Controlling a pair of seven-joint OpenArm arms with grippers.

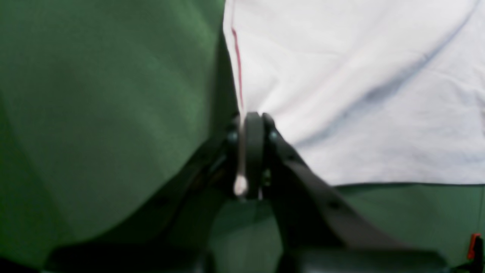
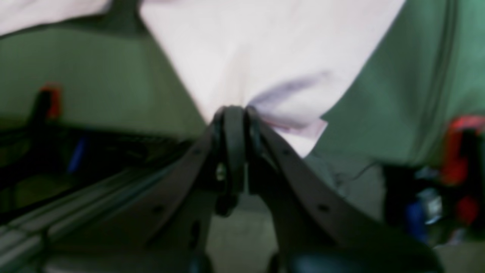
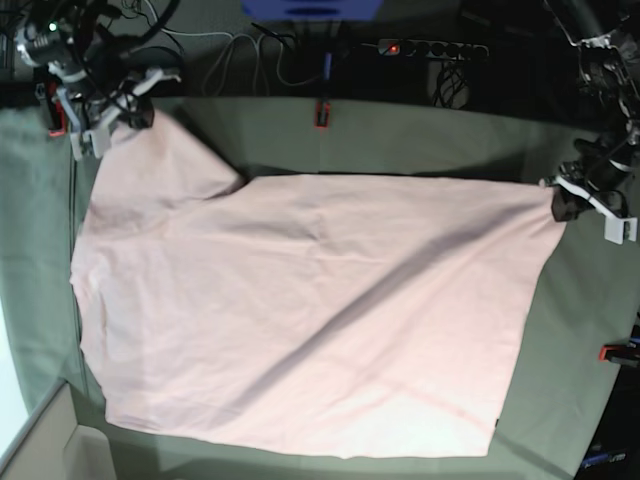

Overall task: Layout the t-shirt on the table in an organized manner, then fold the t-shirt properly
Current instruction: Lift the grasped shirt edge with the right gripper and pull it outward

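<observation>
The light pink t-shirt [image 3: 300, 310] lies spread over the grey-green table [image 3: 400, 140], plain side up and creased. In the base view my left gripper [image 3: 560, 205] is at the right, shut on the shirt's far right corner. The left wrist view shows its jaws pinched together on the edge of the t-shirt [image 1: 360, 76], where the gripper [image 1: 250, 119] meets the cloth. At the top left of the base view my right gripper [image 3: 140, 115] is shut on a sleeve tip. In the right wrist view the gripper [image 2: 235, 112] grips a point of the t-shirt [image 2: 257, 53], lifted off the table [image 2: 398, 94].
Red clamps sit on the table's edges, one at the back [image 3: 321, 113] and one on the right [image 3: 617, 352]. A power strip [image 3: 430, 47] and cables lie behind the table. A pale box corner [image 3: 40, 445] shows at the bottom left.
</observation>
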